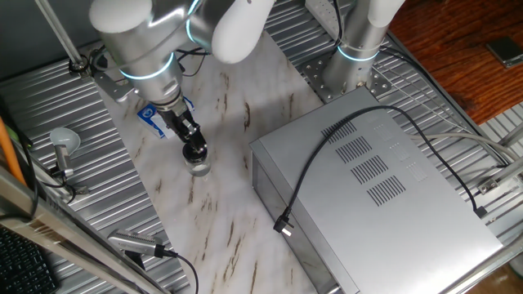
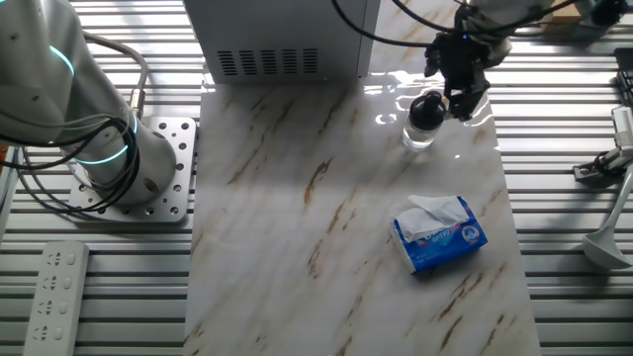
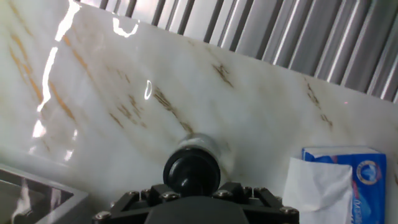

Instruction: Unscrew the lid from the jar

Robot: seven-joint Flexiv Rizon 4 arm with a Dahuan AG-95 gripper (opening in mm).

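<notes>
I'm seeing bare marble desk lying open on most sides of the jar, so approach room is wide. Grey metal box is standing as a wall nearby; tissue packet is sitting well apart, not blocking.

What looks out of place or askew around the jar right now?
Nothing stands out. The jar stands upright on the marble top with the lid on, nothing spilled. The hand is at the lid, and the tissue packet lies well apart.
</notes>
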